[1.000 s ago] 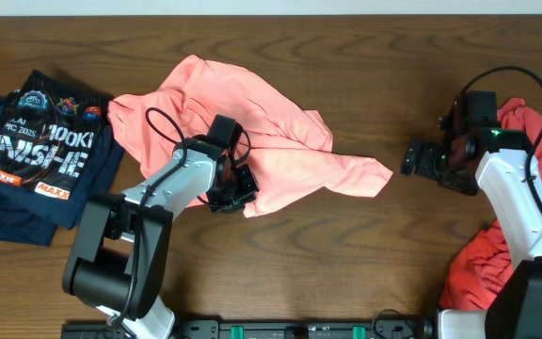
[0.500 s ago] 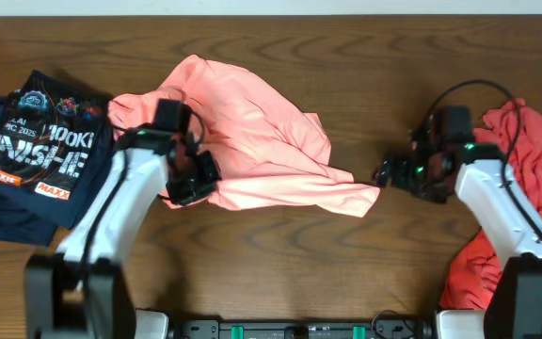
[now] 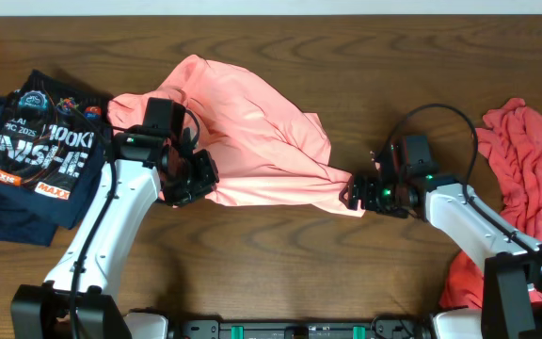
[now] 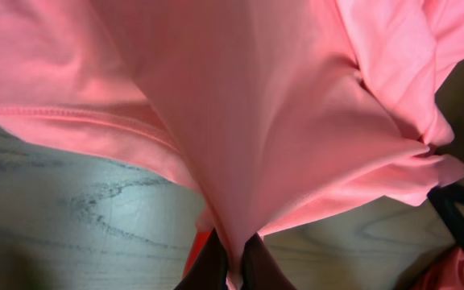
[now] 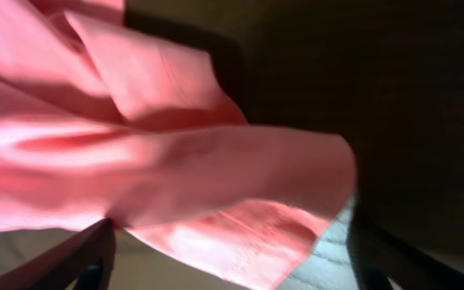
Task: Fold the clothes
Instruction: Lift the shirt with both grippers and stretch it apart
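Left gripper [image 4: 234, 264] is clenched on a fold of the shirt [image 3: 252, 122], and the fabric fans out ahead of its jaws. Right gripper [image 3: 357, 196] is spread wide; the shirt's corner lies between its fingers, not yet pinched. The shirt sits bunched on the table [image 3: 280, 273], spanning both sets of jaws. My read on risks: closing right here may catch only the hem edge and slip under tension. Left looks to hold several layers, so pulling could drag the bunch instead of spreading it.

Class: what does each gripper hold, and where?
Left gripper pinches the pink shirt at its near edge; right gripper, open at its tip, holds nothing.
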Robot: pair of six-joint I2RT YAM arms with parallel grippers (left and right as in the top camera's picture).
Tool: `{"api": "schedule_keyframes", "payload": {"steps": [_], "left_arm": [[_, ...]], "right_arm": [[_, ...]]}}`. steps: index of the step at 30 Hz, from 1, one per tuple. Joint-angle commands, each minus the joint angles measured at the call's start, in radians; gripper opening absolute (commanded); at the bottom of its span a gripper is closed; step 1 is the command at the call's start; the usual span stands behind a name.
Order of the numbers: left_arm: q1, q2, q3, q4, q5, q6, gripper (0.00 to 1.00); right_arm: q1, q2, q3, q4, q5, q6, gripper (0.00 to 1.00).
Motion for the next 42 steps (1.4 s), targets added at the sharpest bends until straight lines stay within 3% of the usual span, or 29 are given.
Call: {"api": "schedule_keyframes", "payload": {"steps": [1, 4, 5, 7, 8, 9, 18, 26, 33, 42], "left_arm": [[0.003, 0.002, 0.01, -0.008, -0.012, 0.013, 0.06], [0.003, 0.002, 0.01, -0.007, -0.013, 0.013, 0.06], [0.003, 0.002, 0.01, -0.007, -0.013, 0.013, 0.06], [0.003, 0.002, 0.01, -0.007, -0.013, 0.013, 0.06], [0.003, 0.002, 0.01, -0.007, -0.013, 0.013, 0.06], [0.003, 0.002, 0.01, -0.007, -0.015, 0.013, 0.06], [0.005, -0.003, 0.078, 0.0, -0.038, 0.078, 0.06], [0.005, -0.016, 0.405, -0.146, 0.027, 0.188, 0.06], [0.005, -0.071, 0.725, -0.311, 0.083, 0.211, 0.06], [0.005, -0.188, 0.839, -0.272, 0.083, 0.211, 0.06]], "right_arm": [[0.023, 0.01, -0.021, 0.033, 0.025, 0.054, 0.8], [0.029, 0.013, -0.03, 0.06, 0.065, 0.089, 0.65], [0.028, 0.013, -0.03, 0.061, 0.069, 0.092, 0.55], [0.028, 0.013, -0.03, 0.061, 0.071, 0.092, 0.29], [0.028, 0.013, -0.03, 0.061, 0.077, 0.092, 0.11], [0.028, 0.013, -0.03, 0.061, 0.085, 0.092, 0.01], [-0.057, -0.105, 0.113, -0.057, 0.184, 0.012, 0.01], [-0.166, -0.285, 0.484, -0.311, 0.304, -0.135, 0.01], [-0.208, -0.382, 0.742, -0.489, 0.361, -0.189, 0.01], [-0.214, -0.434, 0.927, -0.57, 0.403, -0.216, 0.01]]}}
